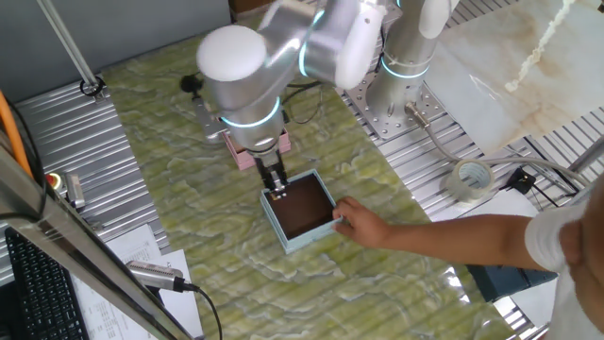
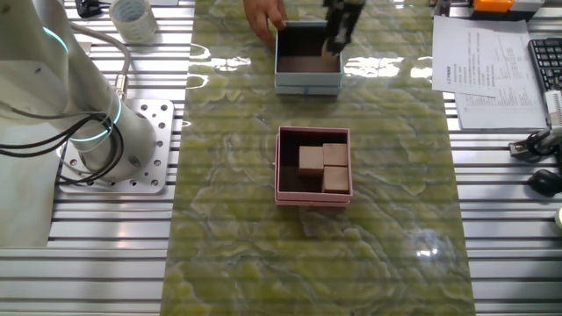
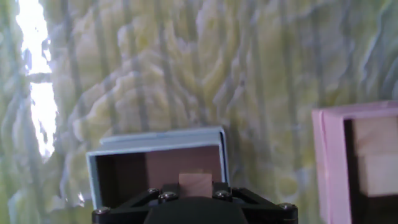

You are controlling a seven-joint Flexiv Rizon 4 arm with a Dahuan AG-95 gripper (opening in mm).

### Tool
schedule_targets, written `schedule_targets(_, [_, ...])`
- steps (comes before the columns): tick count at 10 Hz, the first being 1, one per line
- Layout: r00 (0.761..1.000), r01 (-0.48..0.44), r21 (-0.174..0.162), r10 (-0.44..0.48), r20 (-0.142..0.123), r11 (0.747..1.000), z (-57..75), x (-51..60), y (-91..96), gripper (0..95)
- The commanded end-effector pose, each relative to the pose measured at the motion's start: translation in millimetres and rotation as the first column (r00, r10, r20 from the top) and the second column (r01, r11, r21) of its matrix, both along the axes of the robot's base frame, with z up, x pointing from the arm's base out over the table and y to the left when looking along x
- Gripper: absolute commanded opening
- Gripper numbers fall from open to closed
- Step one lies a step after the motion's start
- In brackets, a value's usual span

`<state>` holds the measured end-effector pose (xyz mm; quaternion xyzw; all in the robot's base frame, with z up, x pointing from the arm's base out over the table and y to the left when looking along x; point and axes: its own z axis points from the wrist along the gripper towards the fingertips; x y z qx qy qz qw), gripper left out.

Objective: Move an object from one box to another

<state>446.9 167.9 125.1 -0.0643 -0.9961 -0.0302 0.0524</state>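
My gripper (image 1: 276,189) hangs over the near-left corner of the light blue box (image 1: 300,240), its fingers above the dark inside. In the hand view a small tan wooden cube (image 3: 195,182) sits between the jaws of my gripper (image 3: 195,188), above the blue box (image 3: 161,138). In the other fixed view my gripper (image 2: 337,39) is over the right side of the blue box (image 2: 307,83). The pink box (image 2: 313,198) lies apart from it and holds three tan cubes (image 2: 323,167). Its edge shows in the hand view (image 3: 324,162).
A person's hand (image 1: 363,224) grips the blue box's right corner, the forearm reaching in from the right. A tape roll (image 1: 469,179) lies on the metal table beside the arm base (image 1: 406,66). Papers (image 2: 479,57) and a keyboard lie off the green mat.
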Motion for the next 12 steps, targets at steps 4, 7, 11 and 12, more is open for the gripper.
schedule_targets(4, [0.996,0.08,0.102,-0.077,-0.037,0.992,-2.1,-7.3,10.6,0.0])
schedule_targets(7, [0.994,0.078,0.144,-0.066,-0.084,0.986,-2.6,-7.3,10.6,57.0])
schedule_targets(11, [0.999,0.014,0.072,-0.01,-0.05,0.997,1.9,1.1,5.2,38.0])
schedule_targets(12, [0.999,-0.003,0.05,0.006,-0.045,0.999,4.9,6.3,0.1,0.0])
